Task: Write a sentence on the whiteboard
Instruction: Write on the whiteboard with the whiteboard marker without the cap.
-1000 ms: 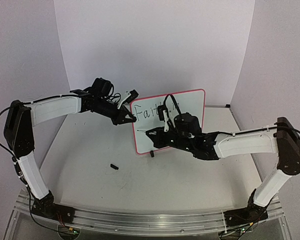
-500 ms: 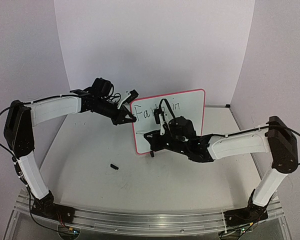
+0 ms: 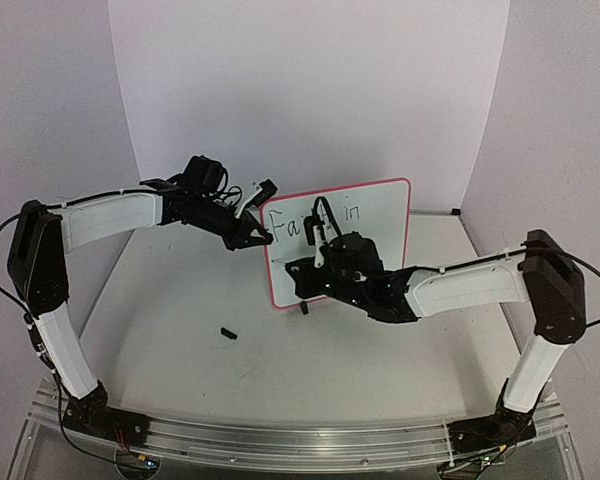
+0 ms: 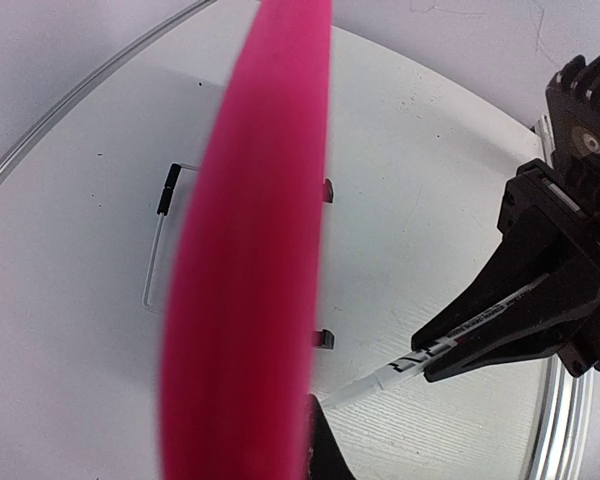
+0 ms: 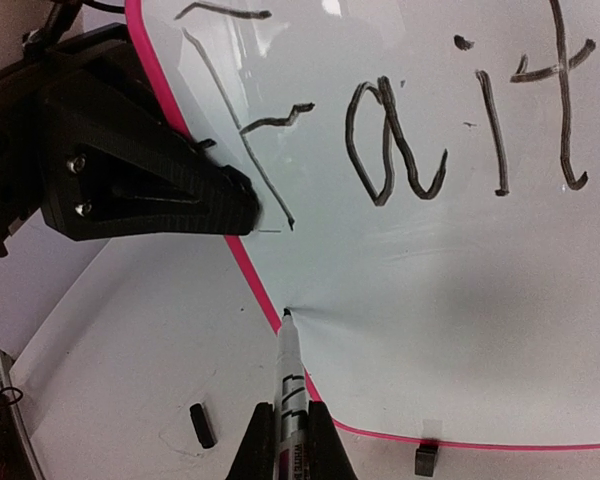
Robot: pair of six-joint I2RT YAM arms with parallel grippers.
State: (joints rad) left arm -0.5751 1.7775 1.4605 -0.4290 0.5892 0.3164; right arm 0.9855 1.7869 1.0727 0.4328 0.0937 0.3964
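Right wrist view: right gripper (image 5: 292, 440), lower centre, clamps a marker (image 5: 290, 375) tip-first against the whiteboard (image 5: 430, 300); left gripper (image 5: 242, 205), upper left, pinches its edge, apparently to brace it.

Setting: white tabletop (image 3: 180, 330), matte, with faint grey scuffs toward the near side. Far edge is rounded in the left wrist view, with a thin metal trim strip (image 4: 80, 95) following the curve. An aluminium rail (image 3: 300, 437) runs along the near edge. Enclosure is three plain panels: back wall (image 3: 310, 90), left wall (image 3: 40, 100), right wall (image 3: 565, 110), all white with a slight lavender cast. Vertical seams at both corners. Light is even and diffuse, shadows soft.
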